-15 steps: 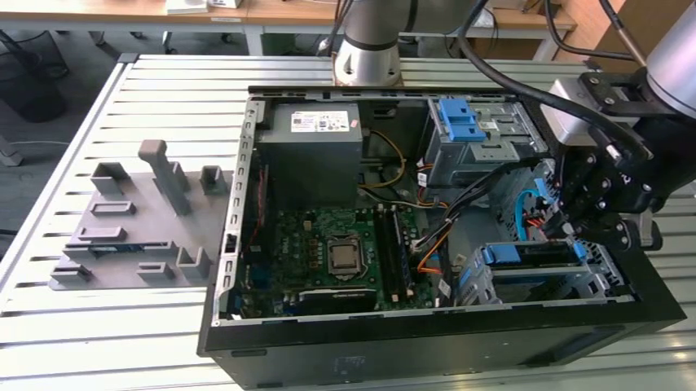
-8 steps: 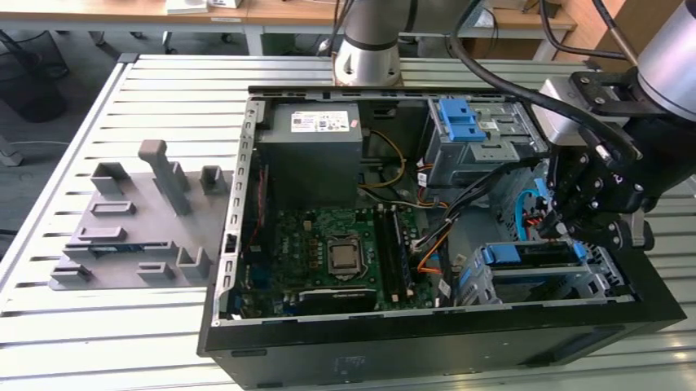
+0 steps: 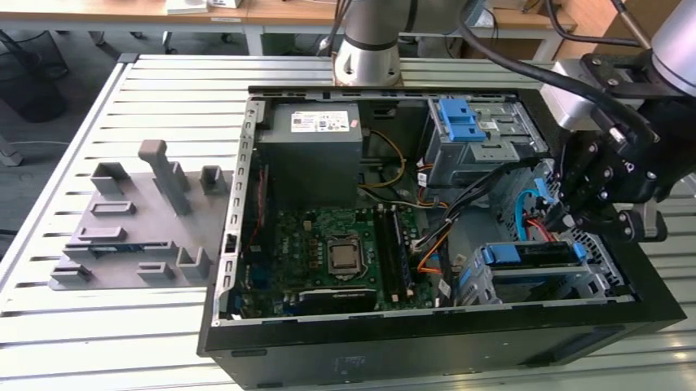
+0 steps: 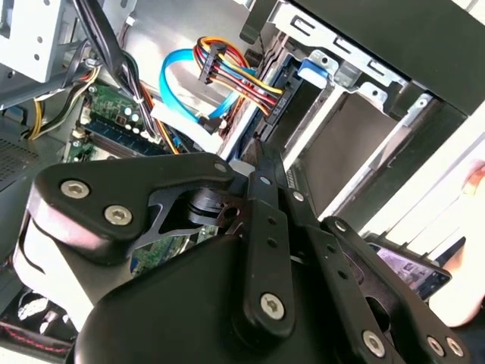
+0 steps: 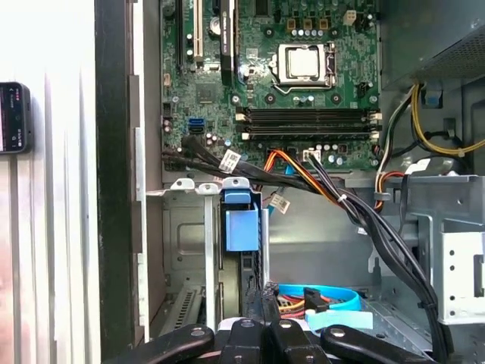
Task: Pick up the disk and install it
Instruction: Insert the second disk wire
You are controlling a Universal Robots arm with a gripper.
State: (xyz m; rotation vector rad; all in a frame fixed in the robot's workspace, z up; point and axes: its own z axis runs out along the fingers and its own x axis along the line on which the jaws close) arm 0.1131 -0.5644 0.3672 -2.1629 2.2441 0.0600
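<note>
The disk (image 3: 530, 255), black in a blue carrier bracket, sits in the metal bay at the case's front corner, on the exterior view's right. Its blue carrier tab shows in both wrist views (image 5: 242, 227) (image 4: 314, 70), standing on edge between the bay's metal walls. My gripper (image 3: 560, 221) hangs just above the disk's rear end, by the blue and red cables. Its black fingers are shut together (image 5: 265, 297) (image 4: 261, 155) with nothing visible between them, close beside the disk's edge.
The open computer case (image 3: 435, 346) holds the motherboard (image 3: 337, 244), a grey power supply (image 3: 315, 155) and an upper drive cage with a blue latch (image 3: 468, 122). Cable bundles (image 5: 356, 212) run past the bay. A grey fixture (image 3: 142, 220) lies on the table, and a dark phone (image 5: 14, 117) outside the case wall.
</note>
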